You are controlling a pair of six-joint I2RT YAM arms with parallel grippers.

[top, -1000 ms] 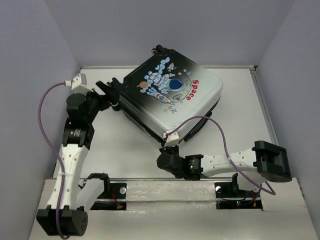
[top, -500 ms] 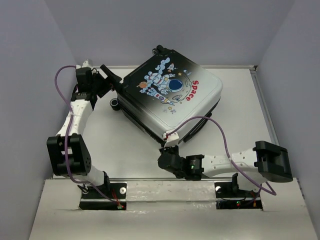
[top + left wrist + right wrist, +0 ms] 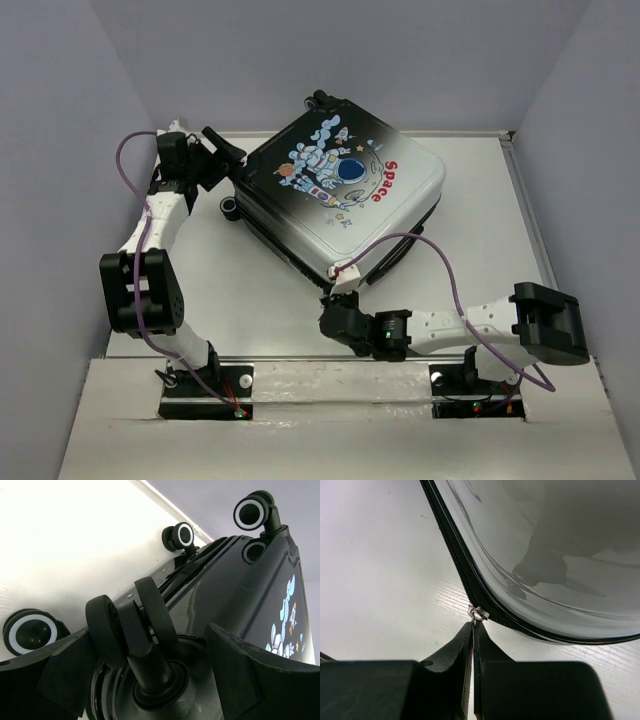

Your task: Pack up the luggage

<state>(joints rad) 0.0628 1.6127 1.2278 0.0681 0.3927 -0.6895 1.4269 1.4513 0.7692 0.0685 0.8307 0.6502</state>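
Note:
The luggage (image 3: pixel 345 190) lies flat and closed in the middle of the table, with its astronaut and red "Space" print facing up. My left gripper (image 3: pixel 224 152) is at its back left corner. In the left wrist view it (image 3: pixel 150 635) is open, with its fingers (image 3: pixel 240 675) on either side of a black caster wheel (image 3: pixel 131 620). My right gripper (image 3: pixel 336 297) is at the luggage's near corner. In the right wrist view it (image 3: pixel 473 630) is shut on the zipper pull (image 3: pixel 477 613) of the black zipper line (image 3: pixel 465 580).
Other wheels (image 3: pixel 252 511) stick out from the luggage's left end. My right arm's purple cable (image 3: pixel 400 238) loops over the luggage's near corner. Grey walls close in the table at the left, back and right, with a raised rim (image 3: pixel 520 190) on the right.
My left arm has swung its elbow back and moved the gripper farther back along the luggage's left corner, onto the caster wheel. My right gripper has stayed on the zipper pull.

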